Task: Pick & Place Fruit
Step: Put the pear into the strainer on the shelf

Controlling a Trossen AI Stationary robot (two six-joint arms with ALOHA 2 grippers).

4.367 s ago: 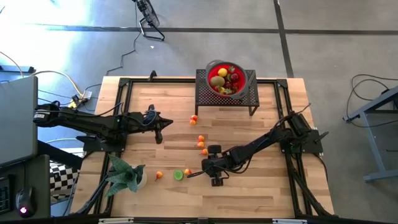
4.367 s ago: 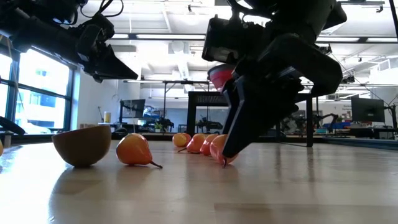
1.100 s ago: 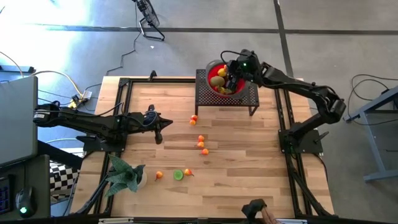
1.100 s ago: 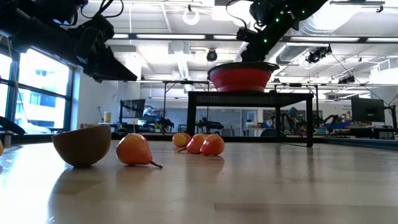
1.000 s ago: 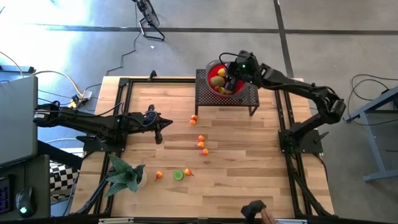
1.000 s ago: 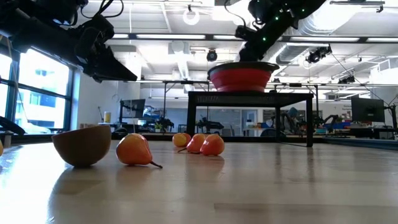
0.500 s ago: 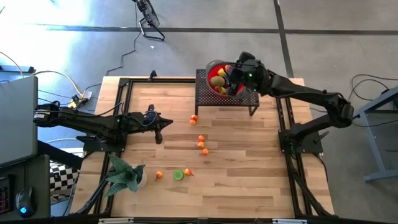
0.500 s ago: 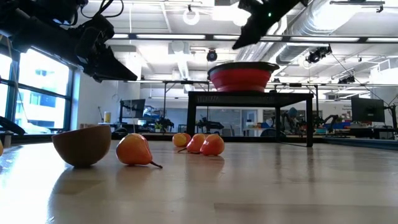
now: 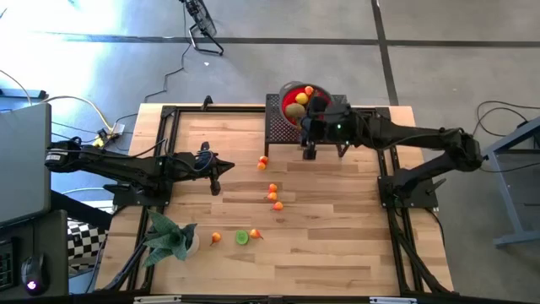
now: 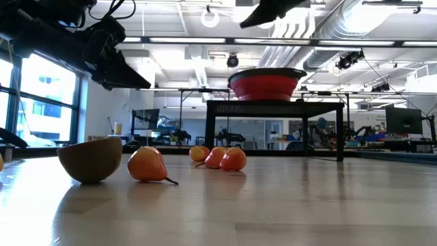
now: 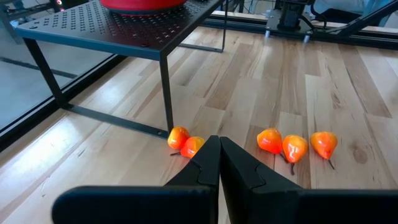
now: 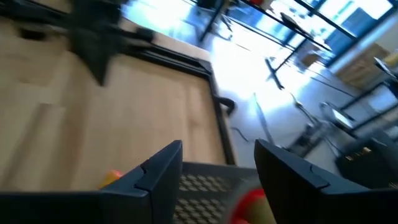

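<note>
The right gripper hangs at the near edge of the black stand, by the table's far edge, its fingers apart and holding nothing. The red bowl on the stand holds mixed fruit. Small orange fruits lie mid-table, more with a halved kiwi towards the near edge beside a plant. The left gripper waits by the left edge, fingers pressed together
</note>
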